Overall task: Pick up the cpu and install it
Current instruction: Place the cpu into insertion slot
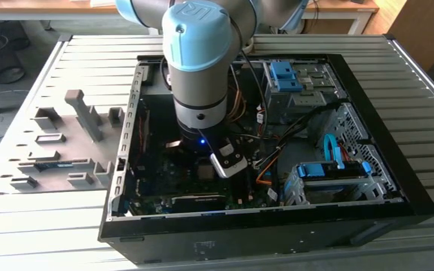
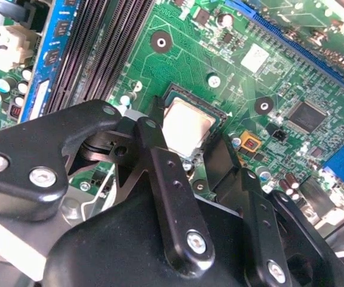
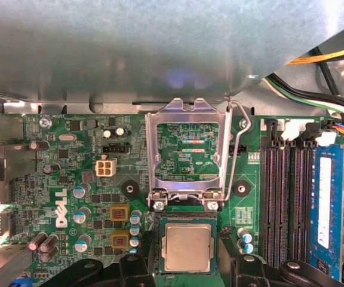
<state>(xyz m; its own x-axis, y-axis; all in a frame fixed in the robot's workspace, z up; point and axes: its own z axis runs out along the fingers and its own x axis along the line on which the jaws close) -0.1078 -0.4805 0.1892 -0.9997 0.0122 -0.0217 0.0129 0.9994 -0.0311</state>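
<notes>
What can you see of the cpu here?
The cpu is a thin square chip with a dull silver-grey metal face and a narrow green rim. It lies flat, face up, in the socket, beside the socket frame, which is swung open. The gripper straddles it; contact cannot be told.

I see my arm (image 1: pixel 199 73): grey tube, round light blue cap (image 1: pixel 199 34), black cable (image 1: pixel 252 70), small blue light (image 1: pixel 200 140). Gripper (image 2: pixel 187 140) black, silver screws (image 2: pixel 196 241).
</notes>
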